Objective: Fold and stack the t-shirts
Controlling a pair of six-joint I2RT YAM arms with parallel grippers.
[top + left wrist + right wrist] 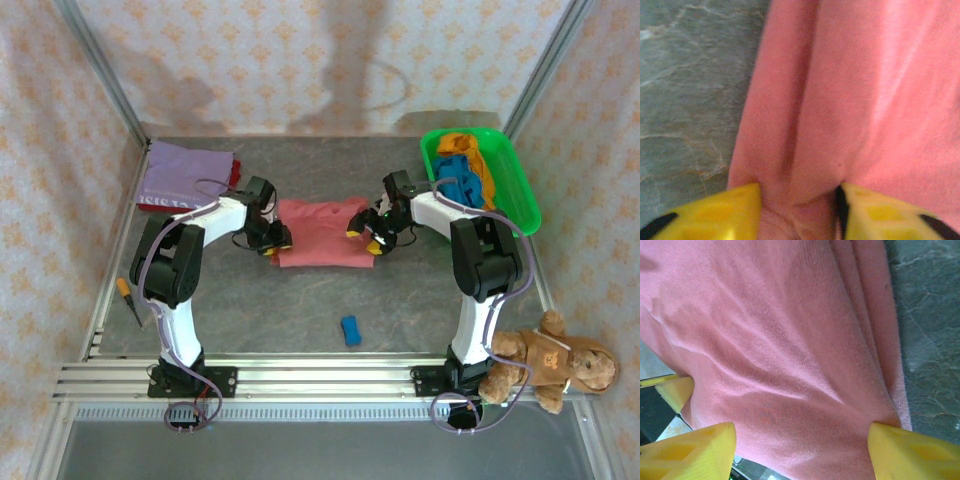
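Nearest the bases, a small blue block lies on the grey surface. At mid-surface the large salmon-pink cloth t-shirt lies partly folded between the arms: the left gripper has its jaws closing around a fold at the shirt's left edge, and the right gripper has its jaws spread over the right edge. Farther back, a folded lilac t-shirt rests on a dark red t-shirt at far left, and the green plastic bin at far right contains a crumpled blue t-shirt and an orange t-shirt.
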